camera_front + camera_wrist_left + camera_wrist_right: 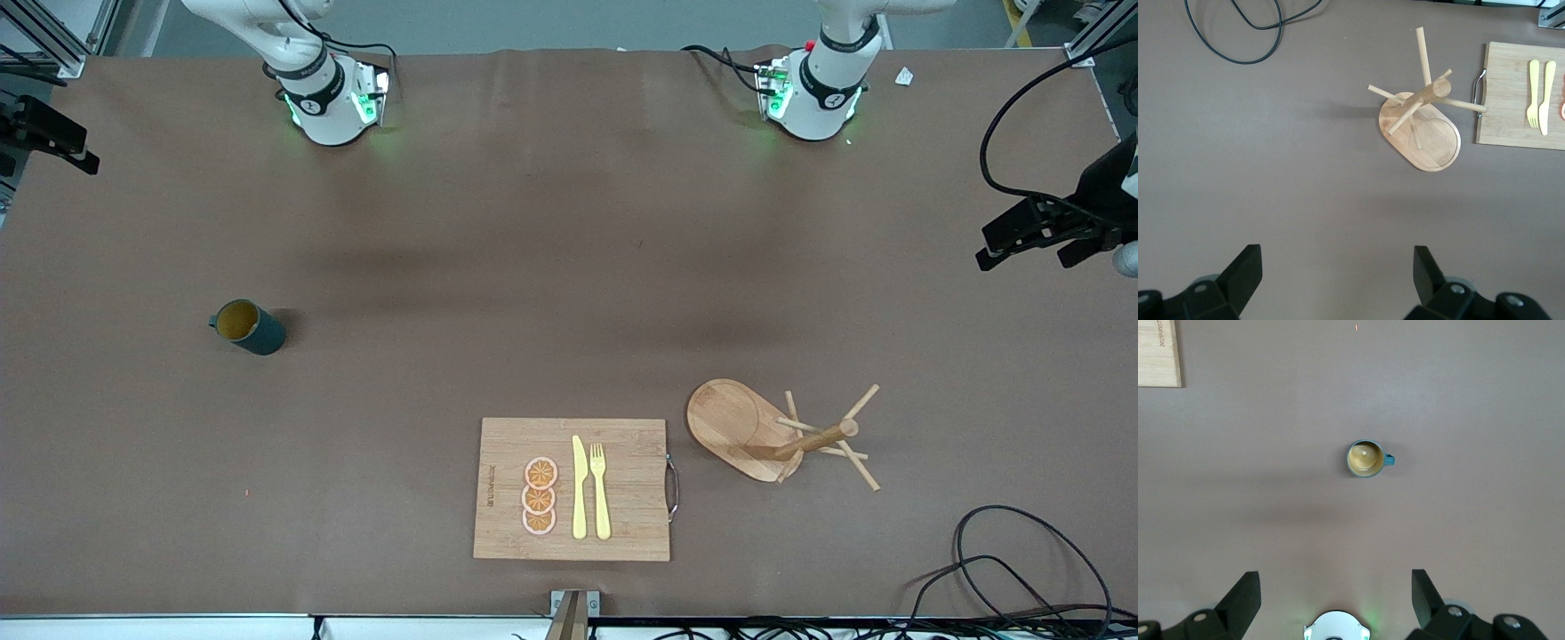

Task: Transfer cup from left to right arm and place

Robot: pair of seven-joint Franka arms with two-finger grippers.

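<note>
Nearest the front camera you have the cutting board (572,489), carrying 3 orange slices (540,496), a yellow knife (579,487) and a yellow fork (601,491); just beside it toward the left arm's end stands a wooden mug tree (773,433) on its oval base. Your cup (248,327) sits upright on the bare table, well apart from the board, toward the right arm's end and farther from the front camera than the board. Handle sticks out to one side, ochre inside showing. Nothing has touched it, so judge the task as not yet begun: step 1, the first pick-up, is still ahead. Left gripper (1338,283) hangs high over the table at its own end, jaws spread wide and empty, mug tree under its camera. Right gripper (1336,601) likewise hangs high, jaws released and empty, with the cup below it. Note the mismatch: the cup lies at the right arm's end, though the task names the left arm first. Whichever arm goes first needs to descend over the cup and straddle the rim or wall clear of the handle. Only the right wrist view looks straight down into the cup; of the wrist views, only the left shows the tree's pegs from above and a loose black cable (1245,33). Only the front view shows both bases.
</note>
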